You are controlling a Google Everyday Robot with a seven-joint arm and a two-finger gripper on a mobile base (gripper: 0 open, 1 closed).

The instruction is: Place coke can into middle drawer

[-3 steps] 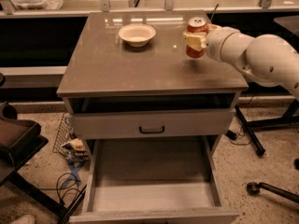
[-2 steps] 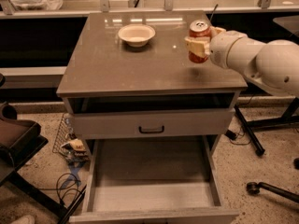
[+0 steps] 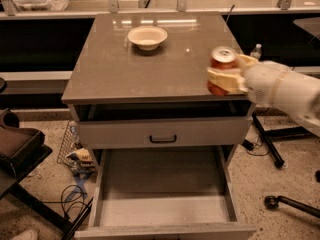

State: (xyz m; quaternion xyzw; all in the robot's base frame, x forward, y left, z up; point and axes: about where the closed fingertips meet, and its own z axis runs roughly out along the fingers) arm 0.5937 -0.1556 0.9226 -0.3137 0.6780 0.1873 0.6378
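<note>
My gripper (image 3: pixel 223 78) is shut on the red coke can (image 3: pixel 223 61), its pale fingers (image 3: pixel 220 80) wrapped around the can's middle. The can is upright with its silver top showing, held above the front right corner of the cabinet top (image 3: pixel 150 69). The white arm (image 3: pixel 285 91) reaches in from the right. The middle drawer (image 3: pixel 162 211) is pulled wide open below, pale grey with low side walls and a bare floor. The can is above and to the right of the drawer's back right corner.
A white bowl (image 3: pixel 147 37) sits at the back centre of the cabinet top. A shut drawer front with a black handle (image 3: pixel 163 139) lies above the open drawer. A clear water bottle (image 3: pixel 255 51) stands behind the arm. Chair bases and cables lie on the floor at both sides.
The gripper has carried the coke can from the back right of the cabinet top forward towards its front right edge.
</note>
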